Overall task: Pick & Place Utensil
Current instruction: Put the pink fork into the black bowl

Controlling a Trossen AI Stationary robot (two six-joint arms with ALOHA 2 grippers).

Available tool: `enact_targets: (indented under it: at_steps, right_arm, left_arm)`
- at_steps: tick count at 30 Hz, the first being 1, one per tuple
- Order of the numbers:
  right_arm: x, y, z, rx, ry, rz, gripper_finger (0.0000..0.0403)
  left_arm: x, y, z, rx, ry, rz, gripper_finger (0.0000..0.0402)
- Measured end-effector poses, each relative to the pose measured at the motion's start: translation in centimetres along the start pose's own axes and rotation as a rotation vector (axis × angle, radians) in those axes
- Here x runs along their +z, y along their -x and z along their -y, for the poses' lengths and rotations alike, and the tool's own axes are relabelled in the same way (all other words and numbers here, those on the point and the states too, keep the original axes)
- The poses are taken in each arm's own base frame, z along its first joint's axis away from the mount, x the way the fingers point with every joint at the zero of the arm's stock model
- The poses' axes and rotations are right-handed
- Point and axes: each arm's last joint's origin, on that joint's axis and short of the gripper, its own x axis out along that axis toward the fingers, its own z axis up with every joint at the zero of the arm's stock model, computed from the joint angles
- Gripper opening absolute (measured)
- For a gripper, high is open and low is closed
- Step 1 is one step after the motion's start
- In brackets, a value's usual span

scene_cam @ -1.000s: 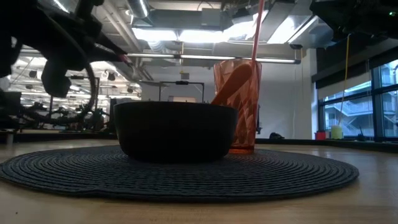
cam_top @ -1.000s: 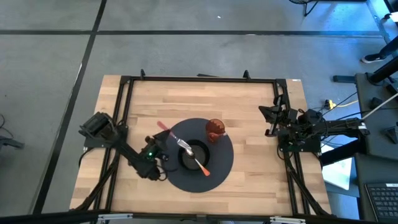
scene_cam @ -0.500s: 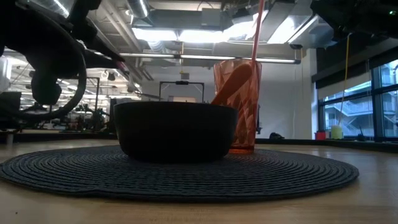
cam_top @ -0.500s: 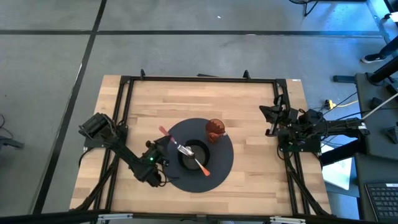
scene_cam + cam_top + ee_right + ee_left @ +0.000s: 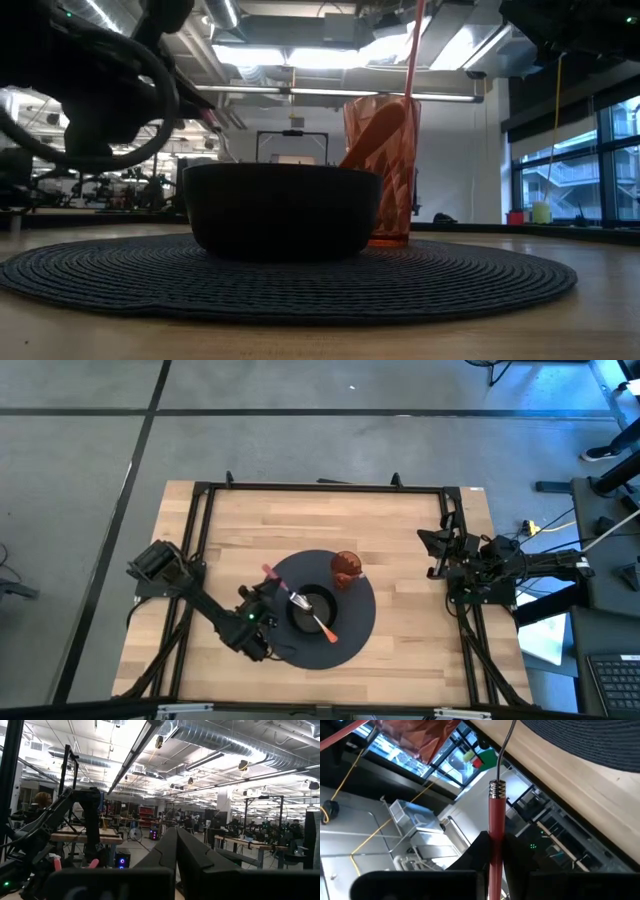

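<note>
A utensil with a red handle and a metal head hangs over the black bowl, held by my left gripper, which is shut on it at the bowl's left side. The bowl stands on a round dark placemat. A second utensil with an orange handle lies across the bowl. A red cup stands on the mat beyond the bowl, with a straw sticking out of it. My right gripper waits, shut, at the table's right edge. My left gripper pinches the utensil's red handle between its two fingers. The handle runs forward between the fingers, and its metal neck sticks out past them. The utensil is lifted clear and tilted, with its head over the bowl.
A black frame runs around the wooden table top. Bare wood lies to the right of and behind the mat. In the low view the cup stands just behind the bowl, on its right.
My left gripper has moved toward the table's right, closer to the bowl, carrying the red-handled utensil with it. The utensil's head has stayed over the bowl's left part. The right arm has kept still.
</note>
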Motion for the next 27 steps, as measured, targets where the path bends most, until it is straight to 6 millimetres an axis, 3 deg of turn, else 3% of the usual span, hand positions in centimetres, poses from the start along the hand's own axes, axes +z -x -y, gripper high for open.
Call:
enact_targets:
  at_steps: [14, 27]
  right_arm:
    - [0.1, 0.0, 0.0, -0.001, -0.005, 0.006, 0.0010]
    - [0.1, 0.0, 0.0, 0.009, -0.012, 0.008, 0.0010]
  left_arm:
    - [1.5, -1.4, -1.0, -0.022, -0.097, -0.016, 0.0024]
    - [1.7, -2.8, -1.3, -0.051, -0.030, -0.044, 0.0024]
